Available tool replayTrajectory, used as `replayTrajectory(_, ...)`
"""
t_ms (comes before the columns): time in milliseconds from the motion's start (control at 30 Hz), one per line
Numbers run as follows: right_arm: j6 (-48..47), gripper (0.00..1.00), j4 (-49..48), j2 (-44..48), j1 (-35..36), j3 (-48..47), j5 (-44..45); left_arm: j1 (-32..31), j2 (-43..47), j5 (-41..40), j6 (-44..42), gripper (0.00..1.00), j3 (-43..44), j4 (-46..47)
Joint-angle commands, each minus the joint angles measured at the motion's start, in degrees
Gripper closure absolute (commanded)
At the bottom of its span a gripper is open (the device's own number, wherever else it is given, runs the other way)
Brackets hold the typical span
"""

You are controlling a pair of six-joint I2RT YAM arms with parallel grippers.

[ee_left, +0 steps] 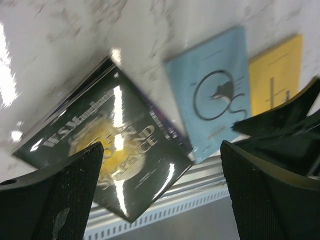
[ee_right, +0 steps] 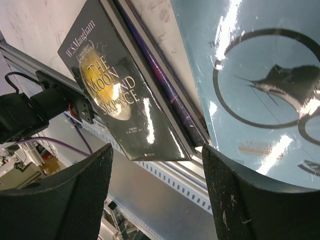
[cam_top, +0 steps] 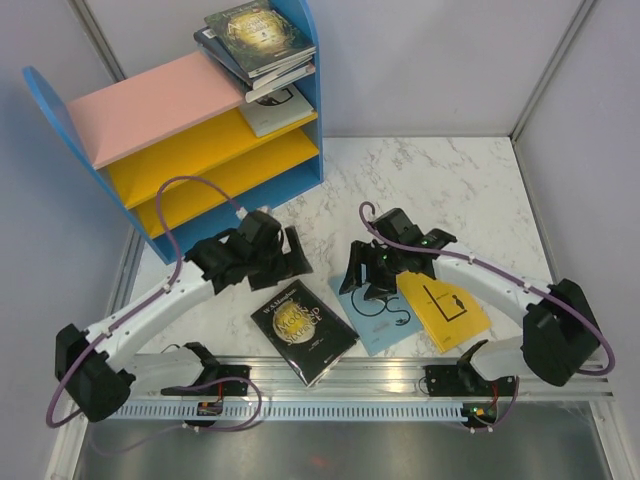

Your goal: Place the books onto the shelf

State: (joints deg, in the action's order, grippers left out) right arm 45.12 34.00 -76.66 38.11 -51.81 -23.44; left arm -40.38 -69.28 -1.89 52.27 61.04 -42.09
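A: Near edge first. What lies on the counter (cam_top: 440,190)?

B: Black book (cam_top: 303,331) with gold lettering, flat, face up, turned diamond-wise. Its near corner sits over the metal rail (cam_top: 400,372). A purple book (ee_right: 167,87) lies under it; only a thin strip shows along one side.

A: To the right of that?

B: Pale blue book (cam_top: 365,322), flat, a ring-and-fish emblem on the cover. Just beside the black one, with a narrow gap of counter between. The yellow book (cam_top: 447,312) touches its right edge; cannot tell which overlaps.

A: Right fingers (ee_right: 75,200)?

B: Hovering over the pale blue book's left part, pointing down. Set fairly wide, nothing between them. Through the gap the wrist view shows the black book and the blue cover.

A: Left fingers (ee_left: 70,190)?

B: Spread wide, empty. They hang above the counter just beyond the black book, well clear of it. The left wrist view looks down past them onto the black, blue and yellow covers.

A: Farther back?

B: The shelf (cam_top: 190,150) stands at the far left corner. A slanted stack of books (cam_top: 258,40) rests on the right end of the pink top board, a dark green-gold cover uppermost. One pale book (cam_top: 278,112) lies on the upper yellow board, at its right end. The lower yellow board shows no books from this angle.
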Motion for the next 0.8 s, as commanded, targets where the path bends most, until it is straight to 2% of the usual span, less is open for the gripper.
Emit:
replayTrajectory(0,-3.54,0.24,-3.32,-4.71,-0.14,-5.4,-2.04,-0.22,7.12,-2.24,3.71,0.0,-8.29,-6.16)
replayTrajectory(133,-5.22,0.24,-4.11,-11.13,-0.14,-9.62,-4.06,-0.23,11.44,-3.03,6.87,0.0,-14.87,-11.25)
replayTrajectory(267,-6.01,0.25,-5.08,-17.55,-0.23,-13.66,-5.65,-0.4,12.24,-1.71,9.34,0.0,-18.4,-11.18)
replayTrajectory(433,-6.45,0.25,-6.31,-22.03,-0.23,-14.63,-6.79,-0.66,9.43,-1.54,10.22,0.0,-21.39,-10.3)
replayTrajectory(767,-7.16,0.25,-7.37,-23.18,-0.23,-11.91,-6.7,-2.07,0.99,-0.66,9.61,0.0,-22.98,-1.35)
